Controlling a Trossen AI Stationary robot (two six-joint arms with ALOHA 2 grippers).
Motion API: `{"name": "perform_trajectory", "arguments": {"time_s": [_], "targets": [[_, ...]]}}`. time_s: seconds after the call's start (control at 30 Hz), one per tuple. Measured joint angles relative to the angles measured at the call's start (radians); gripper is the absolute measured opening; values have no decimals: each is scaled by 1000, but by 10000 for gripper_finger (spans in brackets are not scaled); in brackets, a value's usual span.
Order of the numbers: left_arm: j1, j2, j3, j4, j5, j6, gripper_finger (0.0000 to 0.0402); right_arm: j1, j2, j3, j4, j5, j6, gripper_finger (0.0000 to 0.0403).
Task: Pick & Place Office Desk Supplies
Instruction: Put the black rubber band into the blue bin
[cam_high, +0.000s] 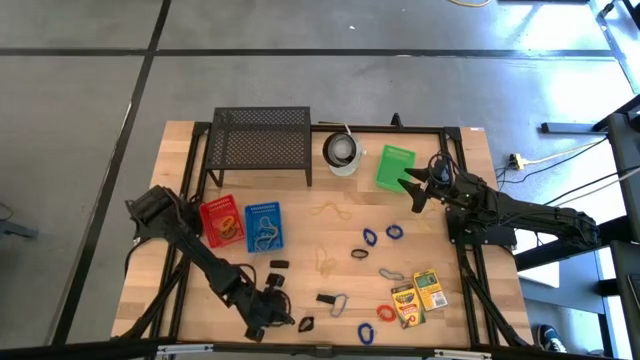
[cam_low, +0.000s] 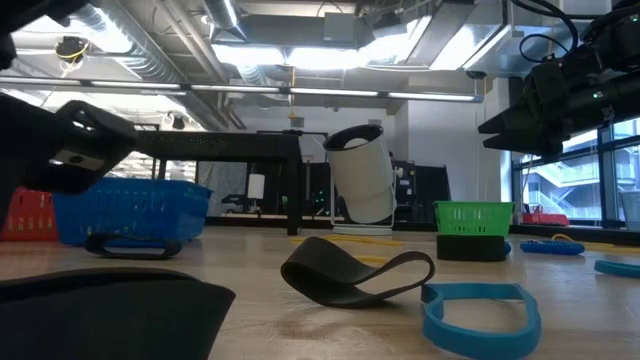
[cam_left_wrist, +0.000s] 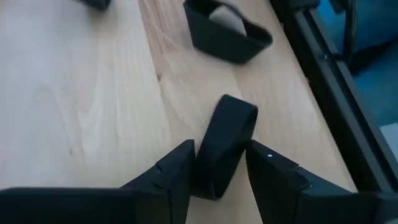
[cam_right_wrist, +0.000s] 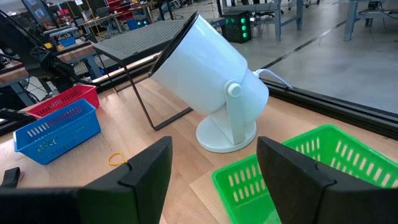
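Left gripper (cam_high: 268, 318) down at near edge of table (cam_high: 300, 215), left of centre; fingers (cam_left_wrist: 168, 177) astride a black rubber band (cam_left_wrist: 222, 149) standing on edge on the wood, pads at or just off its sides, full clamp not certain. Second black band (cam_left_wrist: 227, 34) lying just beyond it, close to table frame.

Right gripper (cam_high: 414, 187) hovering over far right of table, above green basket (cam_high: 395, 165), jaws apart, nothing between them. White cup-like object (cam_right_wrist: 208, 74) tilted on its stand beside green basket; black mesh rack (cam_high: 260, 140) at far left-centre.

Red basket (cam_high: 219, 221) and blue basket (cam_high: 263, 226) side by side, left of centre. Blue rubber bands (cam_high: 370, 237), yellow bands (cam_high: 330, 211), red band (cam_high: 386, 313), black bands (cam_high: 279, 265) scattered mid-table to near right. Two crayon boxes (cam_high: 419, 296) near right, side by side.
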Motion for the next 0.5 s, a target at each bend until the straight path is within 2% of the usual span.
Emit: {"name": "perform_trajectory", "arguments": {"time_s": [0.13, 0.23, 0.4, 0.5], "targets": [[-7, 15, 0, 9, -76, 29, 116, 0, 0, 0, 0, 0, 0, 237], [-7, 16, 0, 12, -69, 83, 86, 0, 0, 0, 0, 0, 0, 237], [-7, 17, -1, 15, -65, 133, 15, 0, 0, 0, 0, 0, 0, 237], [-6, 9, -4, 42, -66, 151, 10, 0, 0, 0, 0, 0, 0, 237]]}}
